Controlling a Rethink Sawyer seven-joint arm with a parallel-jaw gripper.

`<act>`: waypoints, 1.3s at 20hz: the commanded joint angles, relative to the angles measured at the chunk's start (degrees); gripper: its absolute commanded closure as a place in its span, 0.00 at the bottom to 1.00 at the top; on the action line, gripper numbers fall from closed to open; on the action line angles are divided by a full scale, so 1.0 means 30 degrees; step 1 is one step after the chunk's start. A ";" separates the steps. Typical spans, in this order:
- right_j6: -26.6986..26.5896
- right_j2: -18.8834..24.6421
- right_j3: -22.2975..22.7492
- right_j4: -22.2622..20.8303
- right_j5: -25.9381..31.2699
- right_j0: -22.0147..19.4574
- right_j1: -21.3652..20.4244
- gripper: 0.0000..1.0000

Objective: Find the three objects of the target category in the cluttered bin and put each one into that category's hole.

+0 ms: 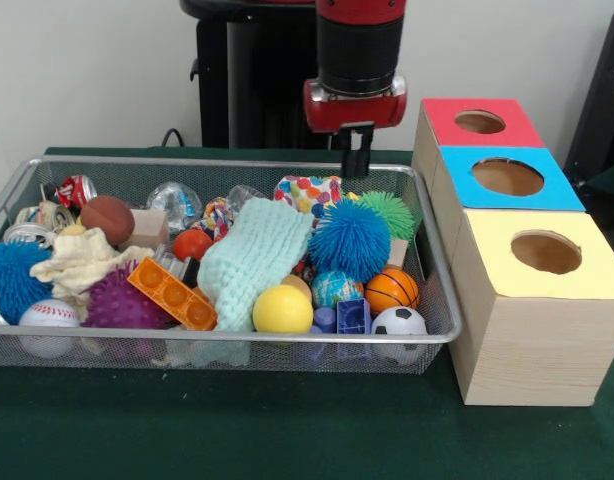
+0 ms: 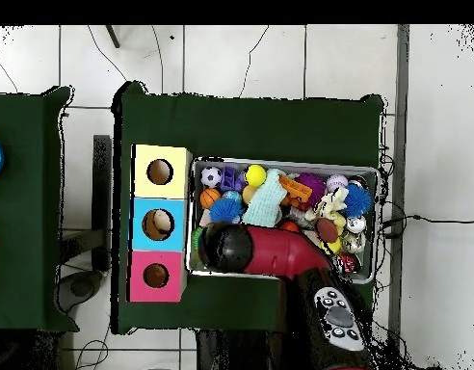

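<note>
The wire mesh bin is full of balls, blocks and cloths; it also shows in the overhead view. My gripper hangs shut and empty just above the bin's far rim, near its right end. Below it lie a polka-dot soft toy and a green spiky ball. A cream soft thing lies at the left. The orange-tan plush animal is hidden. The red-topped box's hole is the farthest of the three boxes on the right; overhead it lies left of my wrist.
The blue-topped box and yellow-topped box stand in a row with the red one beside the bin. A pale green cloth, a blue fuzzy ball, an orange brick and a yellow ball fill the bin.
</note>
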 commanded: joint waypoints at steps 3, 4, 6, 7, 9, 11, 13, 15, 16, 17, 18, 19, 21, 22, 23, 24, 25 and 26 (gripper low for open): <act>-0.1398 0.1698 -0.2907 -0.2430 0.0043 -0.1584 0.1546 1.00; -0.1158 0.1667 -0.3157 -0.2508 -0.0154 -0.1595 0.1683 1.00; -0.0360 0.1496 -0.3581 -0.2414 -0.0328 -0.1472 0.1916 1.00; -0.0168 0.1501 -0.3798 -0.2384 -0.0255 -0.1457 0.2033 1.00; -0.0150 0.1580 -0.3980 -0.2576 -0.0235 -0.1450 0.2066 1.00; -0.0414 0.1839 -0.4059 -0.2742 -0.0158 -0.1583 0.2071 1.00; -0.0731 0.2215 -0.4264 -0.2878 -0.0112 -0.1699 0.2120 1.00; -0.0833 0.2656 -0.4237 -0.3017 -0.0614 -0.1928 0.2132 1.00; -0.0552 0.2555 -0.4408 -0.3064 -0.0177 -0.1853 0.2165 0.00; -0.0067 0.2512 -0.4290 -0.2828 -0.0572 -0.1908 0.2181 0.00; 0.0419 0.2470 -0.4173 -0.2591 -0.0967 -0.1963 0.2197 0.00; 0.0334 0.2466 -0.4270 -0.2740 -0.0964 -0.1979 0.2225 0.00; -0.0289 0.2245 -0.4635 -0.3236 -0.0113 -0.1791 0.2153 0.00; -0.0295 0.1974 -0.4547 -0.3344 0.0171 -0.1792 0.2108 0.00; -0.0305 0.1982 -0.4328 -0.3393 0.0004 -0.1941 0.2053 0.00; -0.0307 0.1725 -0.4244 -0.3612 -0.0086 -0.1953 0.2151 0.00; -0.0317 0.1543 -0.4294 -0.3770 -0.0100 -0.1913 0.2278 0.00; -0.0293 0.1125 -0.4413 -0.4111 -0.0098 -0.1750 0.2498 0.00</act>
